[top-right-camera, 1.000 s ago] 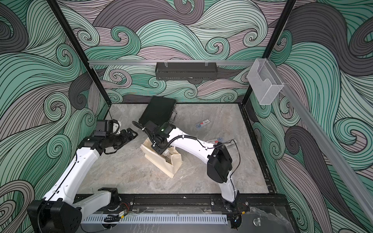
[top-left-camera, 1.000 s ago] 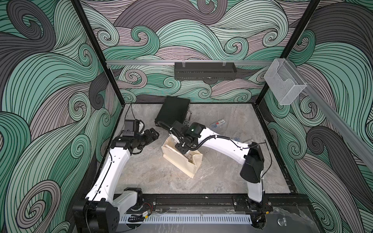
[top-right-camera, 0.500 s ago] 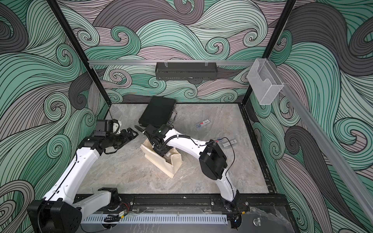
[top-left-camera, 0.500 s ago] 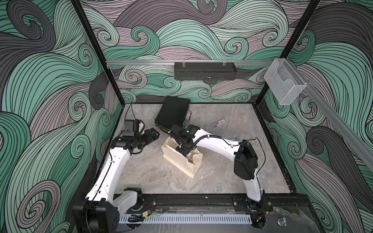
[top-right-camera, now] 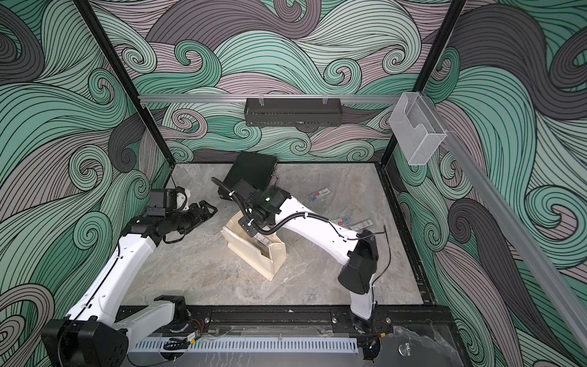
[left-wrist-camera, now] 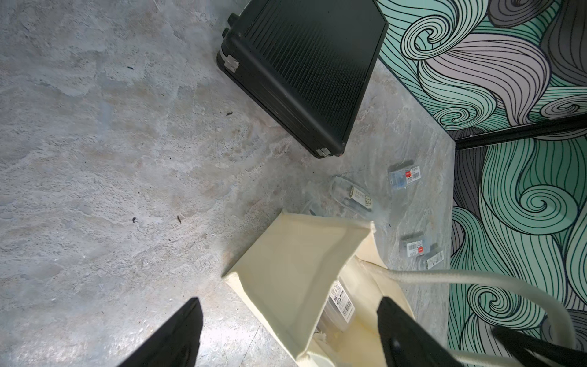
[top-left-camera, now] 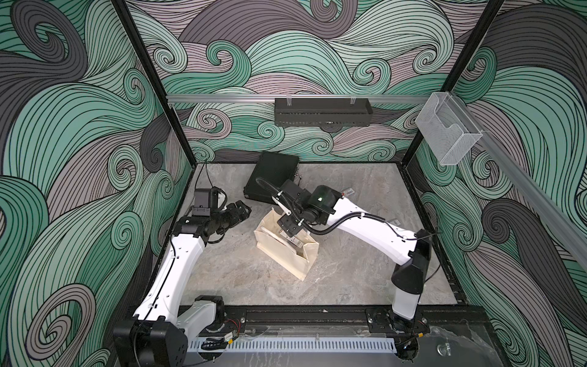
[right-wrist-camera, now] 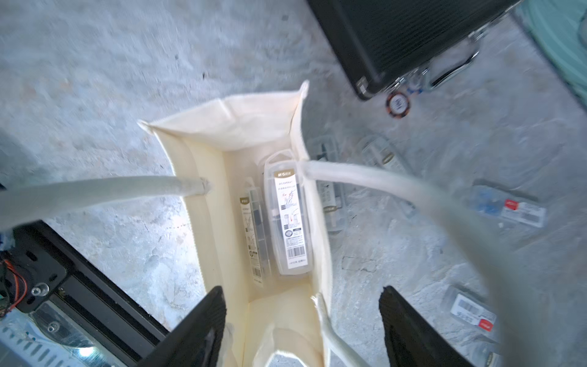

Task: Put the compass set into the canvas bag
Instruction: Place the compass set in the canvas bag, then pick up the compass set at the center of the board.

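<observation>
The cream canvas bag (top-left-camera: 286, 258) (top-right-camera: 254, 259) stands open on the table's middle. My right gripper (top-left-camera: 287, 227) (right-wrist-camera: 300, 317) hangs over its mouth, jaws open, nothing between them. In the right wrist view a compass set (right-wrist-camera: 287, 219) in a clear labelled case lies on the bag's (right-wrist-camera: 247, 120) floor, a second case (right-wrist-camera: 254, 228) beside it. My left gripper (top-left-camera: 243, 211) (left-wrist-camera: 290, 330) is open to the left of the bag (left-wrist-camera: 286, 254), and its wrist view shows a case label (left-wrist-camera: 343, 300) inside. The white handles (right-wrist-camera: 95, 193) rise on both sides of my right gripper.
A black briefcase (top-left-camera: 273, 178) (right-wrist-camera: 397, 38) lies behind the bag near the back wall. Several more clear cases (top-right-camera: 319, 193) (top-right-camera: 343, 220) (right-wrist-camera: 508, 206) lie on the table right of the bag. A round chip (right-wrist-camera: 397, 105) sits by the briefcase.
My right gripper's jaws have opened over the bag. That arm's elbow swung left, then back right. The left arm has not moved.
</observation>
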Controlling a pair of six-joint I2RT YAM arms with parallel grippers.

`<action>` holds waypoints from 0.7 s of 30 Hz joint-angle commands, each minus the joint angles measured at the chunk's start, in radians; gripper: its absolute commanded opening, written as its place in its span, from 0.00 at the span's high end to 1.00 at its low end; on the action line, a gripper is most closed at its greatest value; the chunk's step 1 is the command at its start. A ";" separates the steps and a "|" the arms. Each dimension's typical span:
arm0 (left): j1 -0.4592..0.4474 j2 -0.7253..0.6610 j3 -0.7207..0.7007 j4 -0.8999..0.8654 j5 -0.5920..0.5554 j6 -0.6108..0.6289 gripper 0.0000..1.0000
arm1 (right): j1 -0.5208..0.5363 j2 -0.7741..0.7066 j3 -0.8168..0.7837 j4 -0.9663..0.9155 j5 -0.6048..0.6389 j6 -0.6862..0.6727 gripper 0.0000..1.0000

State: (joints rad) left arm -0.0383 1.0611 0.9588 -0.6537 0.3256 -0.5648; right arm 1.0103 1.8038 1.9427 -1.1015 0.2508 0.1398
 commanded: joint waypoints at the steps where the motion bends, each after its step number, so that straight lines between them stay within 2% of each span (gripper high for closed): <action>1: 0.007 -0.024 0.010 0.020 0.007 0.014 0.13 | -0.028 -0.096 0.027 0.000 0.170 0.039 0.21; 4: 0.008 -0.028 0.008 0.019 0.006 0.014 0.13 | -0.091 -0.180 0.001 0.013 0.207 0.089 0.20; 6: 0.007 -0.030 0.005 0.021 0.006 0.013 0.13 | -0.146 -0.255 -0.074 0.047 0.240 0.133 0.20; 10: 0.008 -0.036 0.001 0.025 0.013 0.003 0.13 | -0.357 -0.420 -0.314 0.103 0.284 0.263 0.18; 15: 0.007 -0.051 -0.019 0.035 0.016 0.000 0.13 | -0.725 -0.550 -0.620 0.109 0.131 0.485 0.18; 17: 0.008 -0.052 -0.024 0.038 0.015 0.002 0.13 | -0.868 -0.578 -0.746 0.167 0.034 0.529 0.18; 21: 0.007 -0.053 -0.039 0.045 0.010 0.002 0.13 | -1.031 -0.543 -0.865 0.241 -0.063 0.575 0.17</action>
State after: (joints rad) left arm -0.0383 1.0206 0.9283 -0.6258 0.3271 -0.5667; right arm 0.0345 1.2526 1.1149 -0.9276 0.2970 0.6075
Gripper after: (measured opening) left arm 0.870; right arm 0.825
